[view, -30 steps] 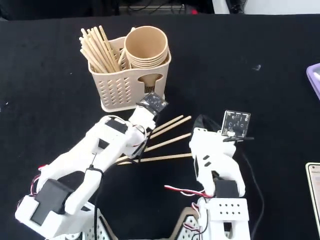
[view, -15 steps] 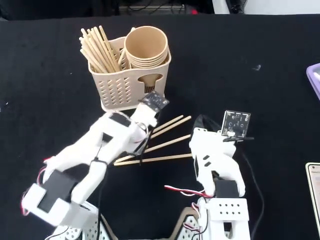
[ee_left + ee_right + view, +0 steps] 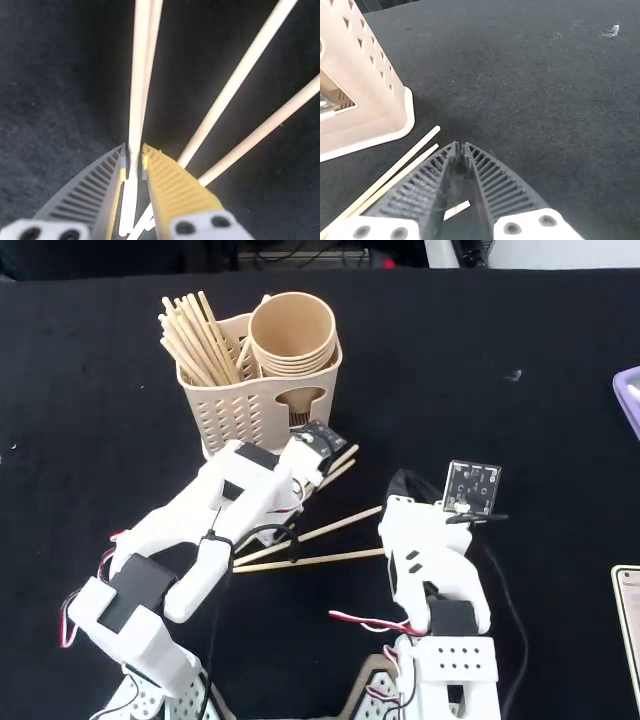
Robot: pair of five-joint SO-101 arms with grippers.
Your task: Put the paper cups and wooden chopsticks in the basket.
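Observation:
A beige basket (image 3: 250, 410) at the back of the table holds a stack of paper cups (image 3: 292, 335) and a bundle of wooden chopsticks (image 3: 195, 335). My left gripper (image 3: 134, 154) is shut on a pair of chopsticks (image 3: 141, 75) just in front of the basket; from above the left gripper (image 3: 303, 495) holds that pair (image 3: 342, 462) slanting toward the basket's base. Two more loose chopsticks (image 3: 330, 527) lie on the cloth beside it. My right gripper (image 3: 459, 146) is shut with nothing in it, low over the cloth right of the basket (image 3: 360, 75).
The table is covered in black cloth. A purple object (image 3: 630, 395) and a pale card (image 3: 628, 610) sit at the right edge. A bit of white lint (image 3: 610, 31) lies on the cloth beyond the right gripper.
The left arm has turned its gripper a little and shut it on the pair of chopsticks. The right arm has kept still.

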